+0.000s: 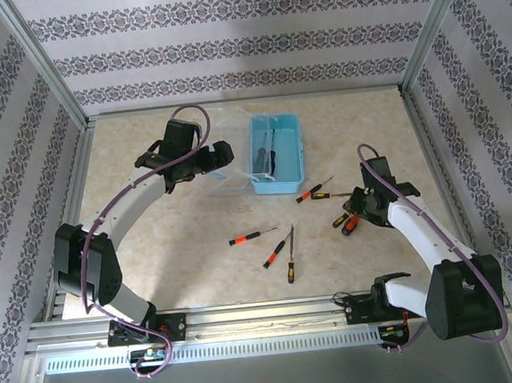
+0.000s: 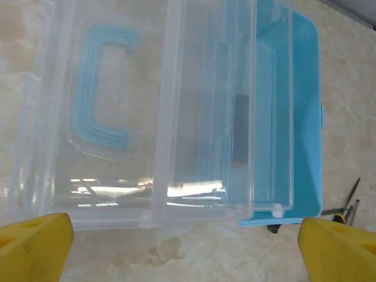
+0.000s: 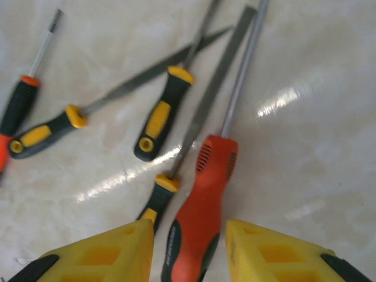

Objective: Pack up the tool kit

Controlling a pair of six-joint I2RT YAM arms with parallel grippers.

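blue box | lid open | dark-handled tools inside (count unclear)

The left tool spreads wide, right tool parted.

Same on left arm, right arm: white link shells, black joint housings, purple cable outside; yellow blocky plastic fingers, black-trimmed.

Marbled beige table — patterned wallpaper walls, aluminium frame rail.
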